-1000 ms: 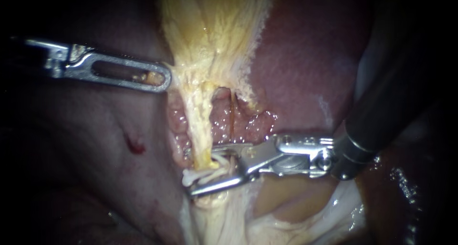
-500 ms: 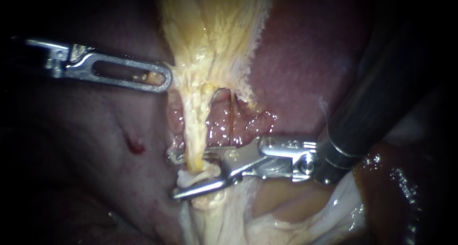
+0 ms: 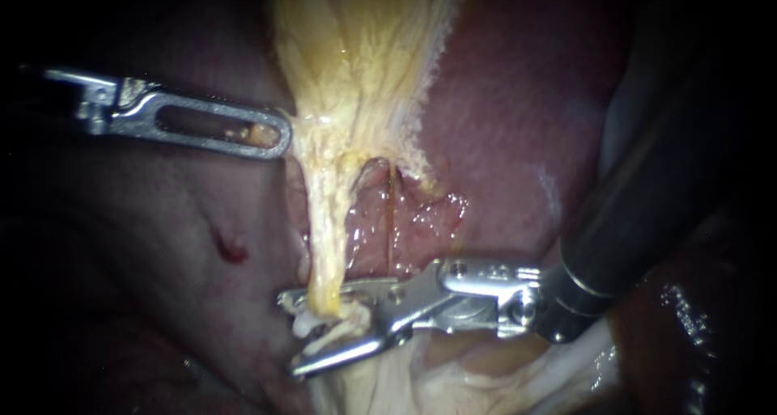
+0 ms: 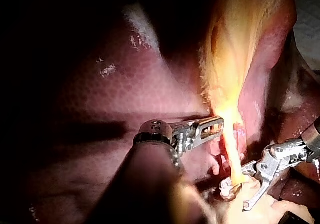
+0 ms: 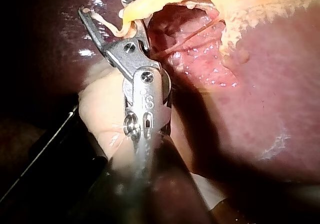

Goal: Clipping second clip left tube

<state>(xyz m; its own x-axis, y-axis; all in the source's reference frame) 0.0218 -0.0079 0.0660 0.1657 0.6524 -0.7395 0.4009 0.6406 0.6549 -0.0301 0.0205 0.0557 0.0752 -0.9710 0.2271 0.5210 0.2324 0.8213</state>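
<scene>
One tube was in hand: the left tube (image 3: 327, 237), a pale yellow cord running from the gallbladder (image 3: 364, 51) toward the near side, left of the thin right tube (image 3: 391, 213). Its lower end lay inside the right instrument's pincer (image 3: 291, 334), which stood spread, one jaw far of the tube and one near, with a gap showing. A whitish curl (image 3: 312, 324) sat there; whether it was clip or tissue could not be told. The left instrument's pincer (image 3: 275, 134) was pinching the gallbladder's left edge, drawing the tube taut over the liver (image 3: 502, 140).

In judgement, good practice would be to square the jaws across the tube, take in its full width, exclude the right tube, then close. The letters IS were legible on the right instrument; other instrument marks were not recorded.
</scene>
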